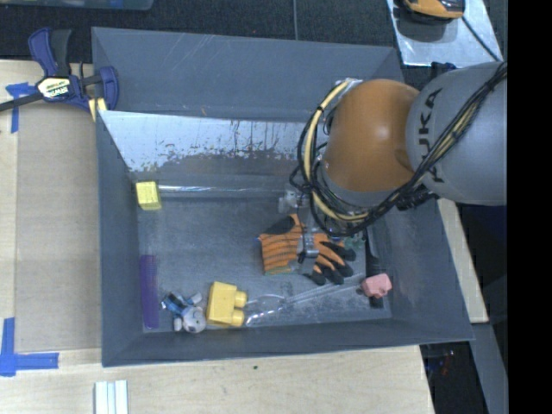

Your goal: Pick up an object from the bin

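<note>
Orange and ribbed, the object [278, 253] under the gripper [306, 247] lies on the floor of the bin [216, 231], right of the middle, a glove with its orange-and-black striped fingers [332, 264] on the right; the gripper is low over the place where cuff and fingers meet, but whether it is released or clenched I cannot tell. I judge the ribbed object light and soft and limp, of knitted fabric; its grooves should give friction, so hardly slippery; the best hold seems across its narrow width, near the middle. A pink piece [376, 285] lies near; a yellow block [226, 304] is well apart.
</note>
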Motion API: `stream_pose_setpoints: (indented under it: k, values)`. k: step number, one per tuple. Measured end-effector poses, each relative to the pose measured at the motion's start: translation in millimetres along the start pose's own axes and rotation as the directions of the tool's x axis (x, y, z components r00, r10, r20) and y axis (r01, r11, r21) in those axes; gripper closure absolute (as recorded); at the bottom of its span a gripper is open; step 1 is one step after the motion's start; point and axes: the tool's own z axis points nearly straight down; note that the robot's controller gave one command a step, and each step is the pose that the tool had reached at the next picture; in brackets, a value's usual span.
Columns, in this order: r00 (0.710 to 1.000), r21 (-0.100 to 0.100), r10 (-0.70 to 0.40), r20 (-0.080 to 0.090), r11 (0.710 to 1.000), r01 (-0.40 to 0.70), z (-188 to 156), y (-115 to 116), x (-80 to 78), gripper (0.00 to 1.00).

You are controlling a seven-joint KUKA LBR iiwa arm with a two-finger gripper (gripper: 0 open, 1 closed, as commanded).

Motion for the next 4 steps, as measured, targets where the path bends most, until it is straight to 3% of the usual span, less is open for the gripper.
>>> stream_pose_setpoints:
  k: [1,2,3,4]
  values:
    - [1.0,0.0,0.001,0.005,1.0,-0.001,-2.2,-0.3,-1.7,0.0]
    - [0.994,-0.002,0.11,0.01,0.994,-0.11,56.5,-38.1,-22.8,0.0]
    - [0.964,-0.005,0.266,0.011,0.964,-0.266,75.4,-48.7,-34.9,0.0]
    - [0.981,-0.003,0.191,0.014,0.982,-0.191,72.5,-49.4,-32.0,0.0]
